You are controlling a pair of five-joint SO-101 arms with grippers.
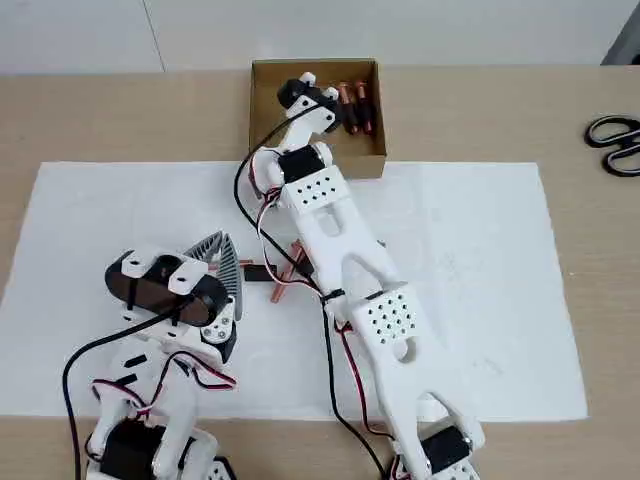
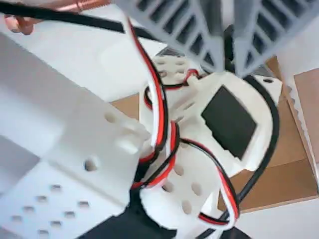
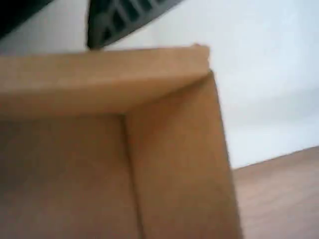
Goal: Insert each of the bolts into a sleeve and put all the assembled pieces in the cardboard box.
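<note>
High view puts the right wrist over the cardboard box point(image 1: 381, 130), but the gripper's fingers are outside, beyond the front wall; I cannot tell whether it grips anything. Assembled pieces point(image 1: 356, 108) lie just beside it. A low move could snag the front wall and drag the box.

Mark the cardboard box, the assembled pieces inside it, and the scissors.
cardboard box point(image 1: 366, 166), high view, front wall.
assembled pieces point(image 1: 356, 108), high view, middle of the copper cluster.
scissors point(image 1: 620, 146), high view, handle loops.
</note>
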